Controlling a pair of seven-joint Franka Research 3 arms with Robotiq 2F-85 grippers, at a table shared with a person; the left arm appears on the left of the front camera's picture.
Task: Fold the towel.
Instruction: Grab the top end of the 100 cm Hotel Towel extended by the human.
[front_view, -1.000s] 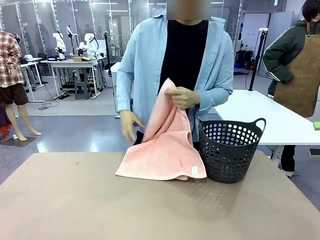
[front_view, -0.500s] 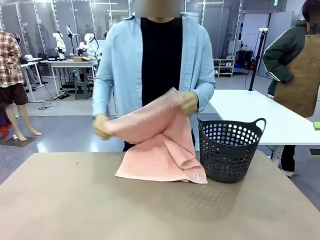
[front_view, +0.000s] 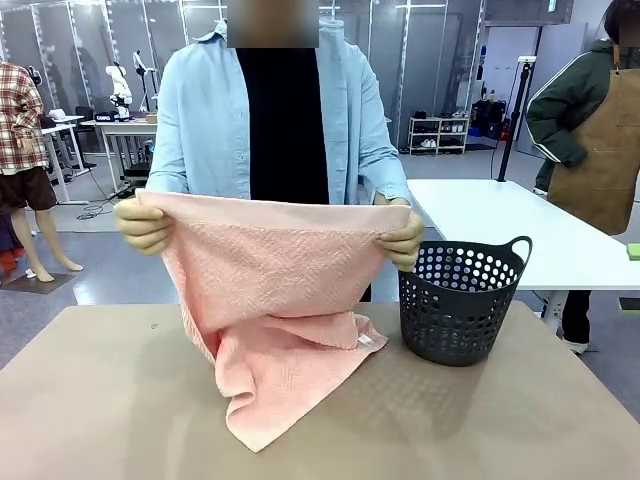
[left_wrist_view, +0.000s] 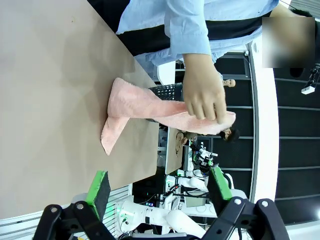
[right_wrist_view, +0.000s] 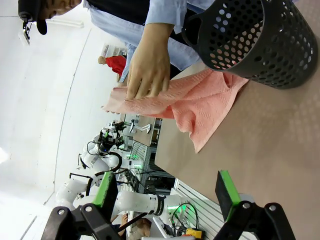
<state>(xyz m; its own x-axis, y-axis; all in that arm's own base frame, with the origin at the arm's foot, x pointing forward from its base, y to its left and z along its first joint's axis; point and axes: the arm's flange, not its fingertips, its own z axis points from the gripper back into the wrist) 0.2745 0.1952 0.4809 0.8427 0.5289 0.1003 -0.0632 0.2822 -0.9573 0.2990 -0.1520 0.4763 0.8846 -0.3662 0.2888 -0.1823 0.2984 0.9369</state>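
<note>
Left tool (left_wrist_view: 159, 185) jaws apart, nothing between the green pads, hanging over bare table (front_view: 100, 400), well apart from the cloth. Right tool (right_wrist_view: 167, 194) same: jaws apart, empty, back from the work. The towel (front_view: 275, 300) is at the far side of the table, held up by the person. The person's right hand (front_view: 143, 225) and the person's left hand (front_view: 405, 240) pinch the two top corners, and the top edge is stretched level between them. The body hangs down and the lower end is crumpled on the table, with a tail pointing toward the robot side. Small white tag (front_view: 365, 341) at the hem, near the dark perforated basket (front_view: 460, 310); the towel is just beside the basket, touching or not cannot tell. Handling guess: light, soft and limp terry. It will sag and bunch, has no stiffness, and the nap gives good friction, so slip is unlikely and there is no breakage risk. Best hold is probably a pinch at corners or along the hem or plain band, one corner per tool and kept taut; a mid-cloth grab would likely just gather layers. Versus a second ago: the towel was then a bunched heap against the basket, lifted to a peak by one hand, with the other hand free. Half a second ago it was half opened. Now it is spread wide at chest height, the tail has dropped nearer the robot, the tag has slid away from the basket foot, and the person has shifted toward picture left.
</note>
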